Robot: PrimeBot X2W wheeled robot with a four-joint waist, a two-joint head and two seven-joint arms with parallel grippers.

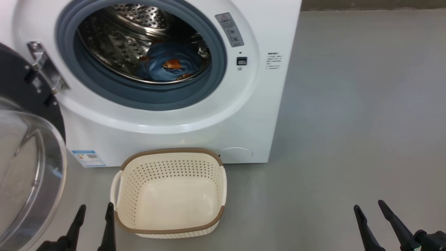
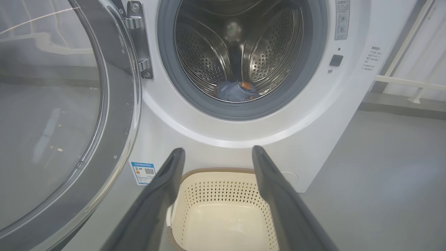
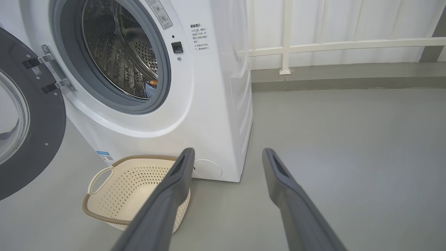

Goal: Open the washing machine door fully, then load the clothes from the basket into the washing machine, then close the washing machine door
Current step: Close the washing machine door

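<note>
The white washing machine (image 1: 167,125) stands with its round door (image 1: 24,153) swung wide to the left on its hinge. Blue clothes (image 1: 170,64) with an orange patch lie inside the steel drum, also seen as clothes (image 2: 235,91) in the left wrist view. The cream basket (image 1: 170,193) sits on the floor in front of the machine with nothing in it. My left gripper (image 1: 95,211) is open just left of the basket. My right gripper (image 1: 369,205) is open over bare floor at the lower right. Each wrist view shows its own gripper, left (image 2: 216,150) and right (image 3: 228,151), with nothing between the fingers.
The grey floor (image 1: 348,122) stretches right of the machine. A white railing (image 3: 331,45) runs along the wall behind it. The open door's glass bowl (image 2: 48,115) bulges out close to my left arm.
</note>
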